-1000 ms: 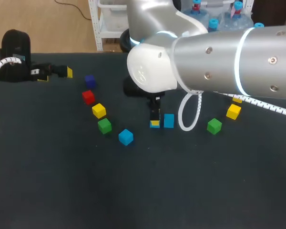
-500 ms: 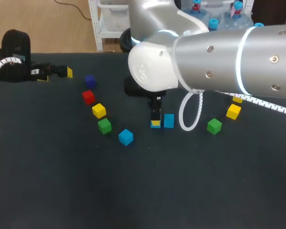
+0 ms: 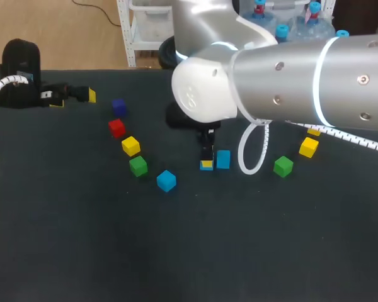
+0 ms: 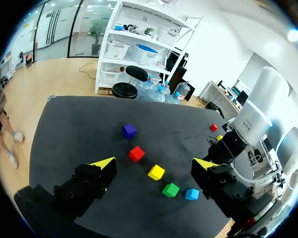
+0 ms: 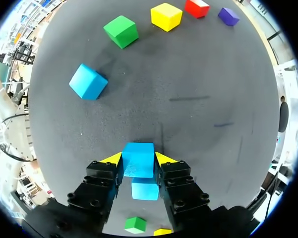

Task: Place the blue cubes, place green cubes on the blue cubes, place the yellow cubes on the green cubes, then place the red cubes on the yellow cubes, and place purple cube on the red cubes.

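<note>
My right gripper (image 5: 138, 161) is shut on a light blue cube (image 5: 138, 158), low over the table's middle (image 3: 206, 165). A second blue cube (image 3: 223, 159) sits right beside it, under the gripper body in the right wrist view (image 5: 145, 189). A third blue cube (image 3: 166, 180) lies to the left, ahead of the fingers (image 5: 88, 82). A green cube (image 3: 138, 166), a yellow cube (image 3: 131, 146), a red cube (image 3: 116, 128) and a purple cube (image 3: 118, 106) form a curved row. My left gripper (image 3: 74, 99) stands open at the far left, nothing between its fingers (image 4: 154, 163).
Right of the middle lie another green cube (image 3: 283, 166) and two yellow cubes (image 3: 309, 147), partly under my right arm (image 3: 302, 82). A white cable loop (image 3: 251, 151) hangs from that arm near the blue cubes. The table's near half (image 3: 176, 251) is bare.
My right gripper has crept slightly to the right with the blue cube in it. The left arm and the loose cubes have not moved.
</note>
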Robot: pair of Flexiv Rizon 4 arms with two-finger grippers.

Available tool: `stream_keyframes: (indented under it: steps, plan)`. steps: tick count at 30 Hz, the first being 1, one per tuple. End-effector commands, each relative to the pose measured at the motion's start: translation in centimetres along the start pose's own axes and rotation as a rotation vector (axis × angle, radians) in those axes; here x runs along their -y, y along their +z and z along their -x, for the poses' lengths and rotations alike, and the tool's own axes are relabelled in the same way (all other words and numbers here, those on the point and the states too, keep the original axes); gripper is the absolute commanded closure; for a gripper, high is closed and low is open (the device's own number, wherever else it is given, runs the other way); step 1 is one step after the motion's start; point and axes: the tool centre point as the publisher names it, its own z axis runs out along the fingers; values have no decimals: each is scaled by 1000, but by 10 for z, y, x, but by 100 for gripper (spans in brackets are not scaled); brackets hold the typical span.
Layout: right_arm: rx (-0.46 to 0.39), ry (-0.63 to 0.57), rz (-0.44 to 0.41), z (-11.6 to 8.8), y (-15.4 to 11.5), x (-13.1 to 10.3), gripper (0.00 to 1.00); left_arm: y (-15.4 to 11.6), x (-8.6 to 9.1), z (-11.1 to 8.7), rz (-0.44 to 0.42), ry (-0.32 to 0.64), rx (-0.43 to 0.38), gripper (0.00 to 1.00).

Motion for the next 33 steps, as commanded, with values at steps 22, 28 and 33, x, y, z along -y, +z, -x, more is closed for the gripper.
stream_keyframes:
  steps: [22, 28, 33]
  plan:
    - [-2, -18, 1, 0, 3, 0, 0, 0, -2, -1, -10, 2, 6, 0]
    - [13, -8, -3, -2, -1, -1, 0, 0, -2, -1, -10, 2, 6, 0]
    - [21, -2, -23, -6, -8, -2, 0, 0, -2, -1, -10, 2, 6, 0]
